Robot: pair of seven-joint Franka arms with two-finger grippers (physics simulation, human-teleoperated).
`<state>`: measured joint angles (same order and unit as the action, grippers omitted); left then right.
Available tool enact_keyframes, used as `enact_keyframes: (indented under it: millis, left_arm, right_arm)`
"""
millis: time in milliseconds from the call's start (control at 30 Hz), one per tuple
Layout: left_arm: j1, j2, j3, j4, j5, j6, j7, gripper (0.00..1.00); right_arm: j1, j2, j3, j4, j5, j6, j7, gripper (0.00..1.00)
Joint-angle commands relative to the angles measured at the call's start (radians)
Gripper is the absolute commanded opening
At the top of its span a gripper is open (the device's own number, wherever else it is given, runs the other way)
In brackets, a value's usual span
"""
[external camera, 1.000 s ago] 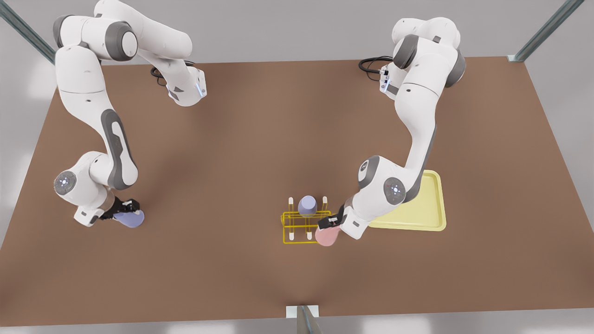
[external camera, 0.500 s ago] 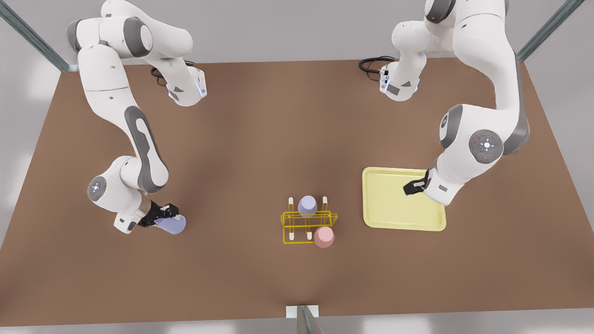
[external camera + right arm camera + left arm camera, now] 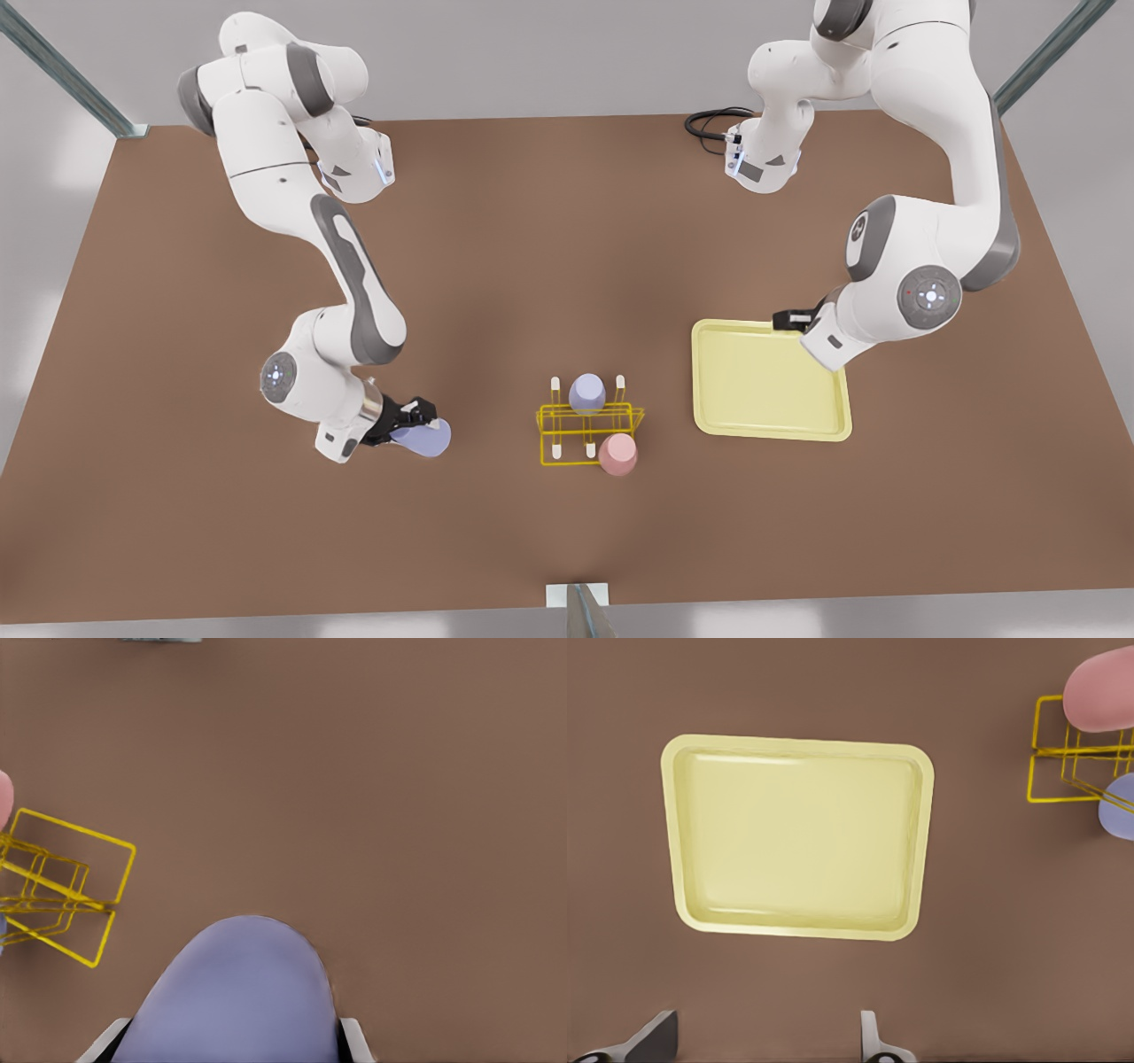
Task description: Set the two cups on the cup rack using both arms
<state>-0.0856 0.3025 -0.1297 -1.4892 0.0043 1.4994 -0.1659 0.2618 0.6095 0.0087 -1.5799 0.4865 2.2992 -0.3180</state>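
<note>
Gripping lavender cup [image 3: 423, 438], right gripper [image 3: 416, 424] nears cup rack [image 3: 585, 431].

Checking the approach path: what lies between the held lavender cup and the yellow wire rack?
Bare brown table in the front and right wrist views. The right gripper holds the pale lavender tapered cup, apart from the bright-yellow wire rack.
</note>
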Motion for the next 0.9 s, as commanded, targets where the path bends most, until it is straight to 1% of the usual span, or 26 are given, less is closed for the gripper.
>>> enact_keyframes:
  millis: [0,133,267,533,633,867]
  left_arm:
    - [0.001,0.0,0.001,0.003,-0.003,-0.042,0.197,1.0]
    - [0.0,0.0,-0.001,0.003,-0.001,-0.039,0.195,1.0]
    - [0.0,0.0,-0.001,0.003,-0.001,-0.037,0.197,1.0]
    - [0.0,0.0,-0.001,0.003,-0.003,-0.037,0.197,1.0]
    - [0.0,0.0,-0.001,0.003,-0.001,-0.036,0.197,1.0]
    - [0.003,-0.005,-0.001,0.003,-0.001,-0.042,0.197,1.0]
  right_arm:
    - [0.025,0.018,0.001,0.032,0.03,-0.04,0.359,0.82]
    - [0.053,0.041,0.001,0.072,0.093,-0.04,0.384,0.82]
    - [0.094,0.09,0.001,0.158,0.149,-0.037,0.451,0.82]
    - [0.106,0.15,0.001,0.262,0.302,-0.035,0.468,0.82]
    - [0.122,0.153,0.002,0.271,0.368,-0.033,0.468,0.81]
    - [0.143,0.177,0.001,0.302,0.415,-0.026,0.468,0.81]
